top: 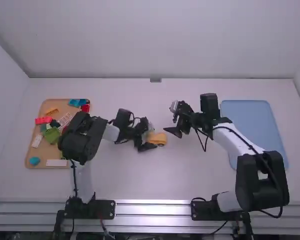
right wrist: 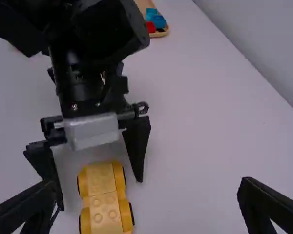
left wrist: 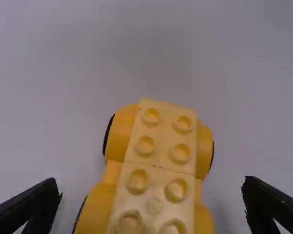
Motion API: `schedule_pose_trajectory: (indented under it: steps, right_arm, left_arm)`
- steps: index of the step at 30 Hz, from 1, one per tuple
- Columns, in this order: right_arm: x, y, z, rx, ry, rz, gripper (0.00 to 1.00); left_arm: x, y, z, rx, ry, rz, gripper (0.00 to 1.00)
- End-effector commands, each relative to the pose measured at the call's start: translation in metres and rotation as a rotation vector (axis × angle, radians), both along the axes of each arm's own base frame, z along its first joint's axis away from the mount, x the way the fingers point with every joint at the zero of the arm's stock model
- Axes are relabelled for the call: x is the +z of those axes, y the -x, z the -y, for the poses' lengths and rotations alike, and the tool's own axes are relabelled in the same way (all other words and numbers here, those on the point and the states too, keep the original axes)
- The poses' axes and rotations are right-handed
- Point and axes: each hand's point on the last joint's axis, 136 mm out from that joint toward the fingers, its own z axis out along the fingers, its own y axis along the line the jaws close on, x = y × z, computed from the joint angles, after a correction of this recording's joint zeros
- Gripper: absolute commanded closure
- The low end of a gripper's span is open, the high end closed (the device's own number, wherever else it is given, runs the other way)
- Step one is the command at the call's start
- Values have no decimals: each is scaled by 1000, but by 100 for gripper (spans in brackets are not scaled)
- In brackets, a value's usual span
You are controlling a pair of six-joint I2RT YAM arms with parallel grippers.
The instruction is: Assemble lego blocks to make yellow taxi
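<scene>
In the high view my left gripper [top: 150, 135] is at the yellow car [top: 159, 138] near the table's middle, and my right gripper [top: 172, 119] stands off to its right. The car [left wrist: 154, 170] has dark-edged wheels and two pale yellow studded bricks end to end along its top. On either side of it are the wide-apart fingers of my left gripper [left wrist: 151, 200]. Seen from the right wrist, the car [right wrist: 103, 195] sits on the table below the left arm's gripper, while my right gripper [right wrist: 147, 202] is open and holds nothing.
A wooden tray [top: 32, 160] with several loose coloured blocks lies at the left, partly behind the left arm. A blue tray [top: 250, 117] lies at the right, with the right arm over its near side. Walls rise beyond the table [top: 180, 180].
</scene>
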Motion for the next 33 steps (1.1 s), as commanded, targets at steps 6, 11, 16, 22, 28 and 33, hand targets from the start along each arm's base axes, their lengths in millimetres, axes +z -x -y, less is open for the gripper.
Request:
schedule_pose_trajectory:
  steps: [6,11,16,22,28,33]
  right_arm:
    - [13,-1,-1,4,-12,36,1]
    - [13,-2,-1,4,-12,40,1]
    - [16,-4,-2,4,-15,55,1]
    - [17,-5,-2,5,-18,69,1]
    - [21,-8,-3,4,-22,94,1]
    - [23,-10,-3,4,-25,111,1]
  left_arm:
    - [70,-20,-23,124,-8,49,1]
    - [105,-30,-44,327,-105,25,1]
    - [143,-30,-87,645,-213,-17,1]
    - [203,-19,-142,1047,-175,1,1]
    - [252,3,-212,1493,-94,60,1]
    - [279,33,-252,1772,4,11,1]
